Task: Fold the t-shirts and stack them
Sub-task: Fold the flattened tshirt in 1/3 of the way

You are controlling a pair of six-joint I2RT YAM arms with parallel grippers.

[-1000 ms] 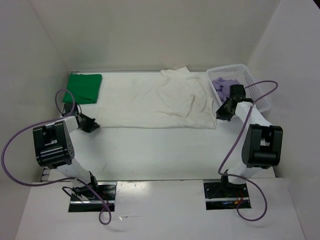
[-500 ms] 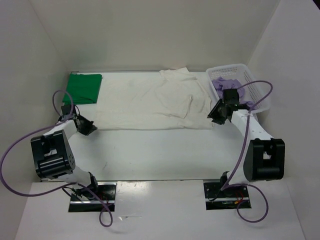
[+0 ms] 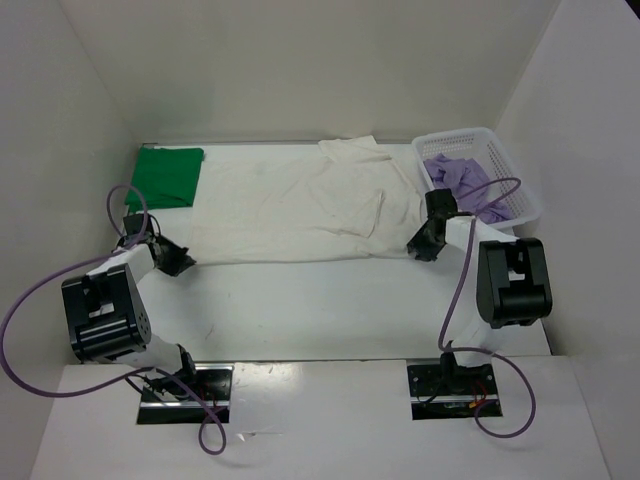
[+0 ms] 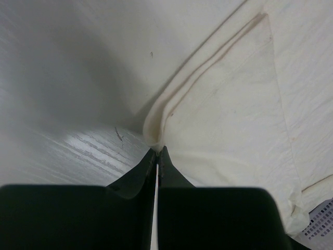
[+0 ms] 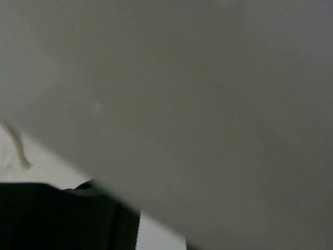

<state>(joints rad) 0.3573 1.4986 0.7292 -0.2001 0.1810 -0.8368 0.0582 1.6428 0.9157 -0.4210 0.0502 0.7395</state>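
The white t-shirt (image 3: 300, 205) lies spread across the middle of the table. My left gripper (image 3: 178, 259) is shut on its near left hem corner (image 4: 156, 136), the cloth pinched between the fingertips (image 4: 157, 152). My right gripper (image 3: 421, 243) sits at the shirt's near right corner. In the right wrist view blurred cloth (image 5: 197, 104) fills almost everything and only one dark finger (image 5: 62, 216) shows, so its jaws cannot be read. The green t-shirt (image 3: 168, 176) lies folded at the far left. The lavender t-shirt (image 3: 462, 176) is bunched in the basket.
A white mesh basket (image 3: 510, 165) stands at the far right against the side wall. White walls close the table on the left, back and right. Purple cables loop beside both arms.
My right gripper has come away from the basket side, down and left onto the white shirt's near right corner. The left gripper stays shut on the left corner, hardly moved.
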